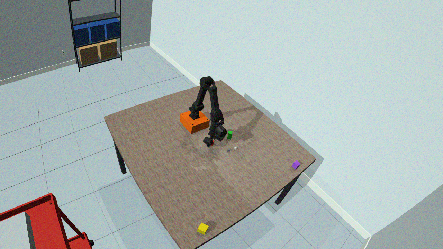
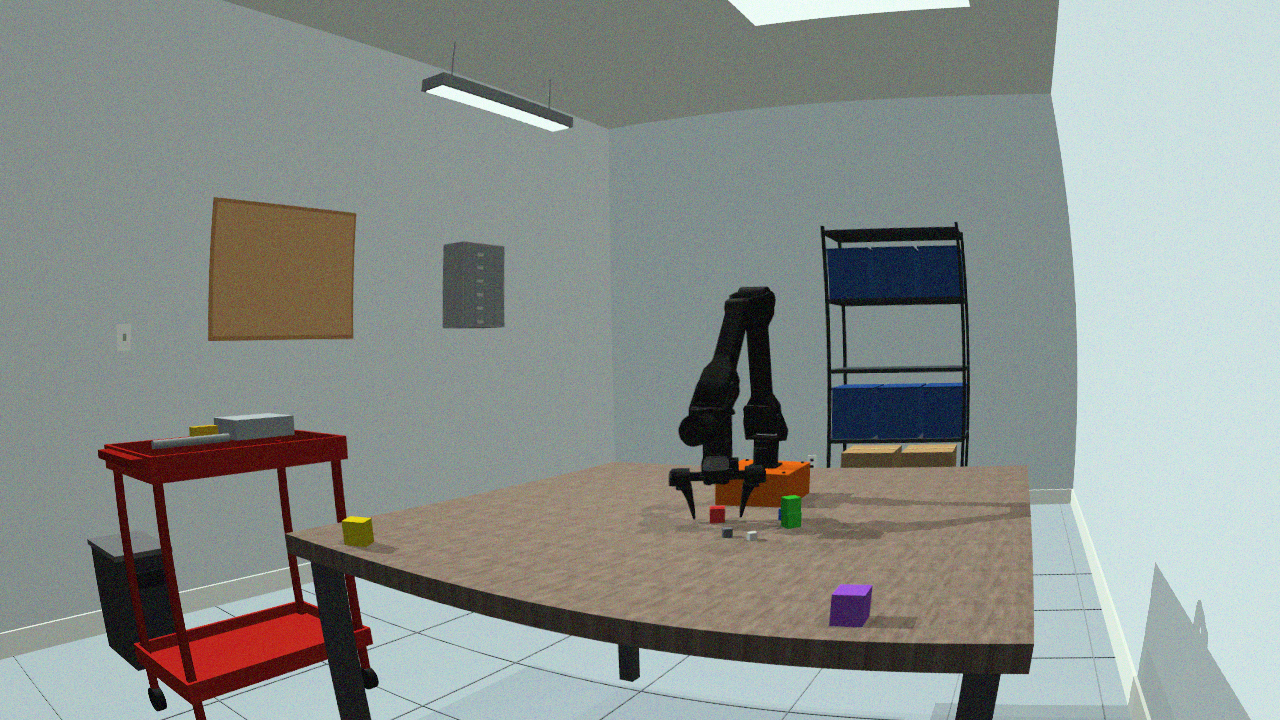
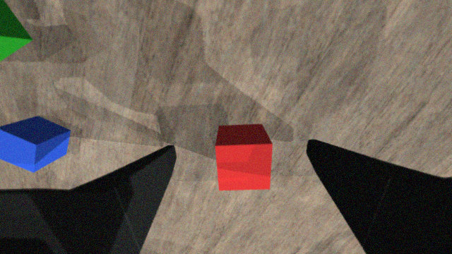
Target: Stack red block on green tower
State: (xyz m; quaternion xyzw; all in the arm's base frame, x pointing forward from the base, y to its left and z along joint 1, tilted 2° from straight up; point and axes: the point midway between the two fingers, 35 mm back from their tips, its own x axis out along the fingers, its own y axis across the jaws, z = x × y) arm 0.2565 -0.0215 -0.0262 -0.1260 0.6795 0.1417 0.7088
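Observation:
The red block [image 1: 213, 142] [image 2: 716, 514] [image 3: 244, 166] lies on the wooden table [image 1: 173, 185] [image 2: 581, 573]. My gripper [image 1: 210, 143] [image 2: 716, 510] [image 3: 240, 148] is open and empty. It is low over the table, with one finger on each side of the red block and a clear gap on both sides. The green tower [image 1: 229, 135] [image 2: 790, 511] stands upright a short way to the right of the block. Only its corner shows in the wrist view [image 3: 8, 39], at the top left.
A blue block [image 3: 33, 142] lies right of the fingers. Small grey [image 1: 229, 150] [image 2: 727, 532] and white [image 1: 235, 148] [image 2: 751, 535] cubes lie in front of the tower. The arm's orange base [image 1: 194, 121] stands behind. A purple cube [image 1: 295, 164] and a yellow cube [image 1: 202, 228] lie near table edges.

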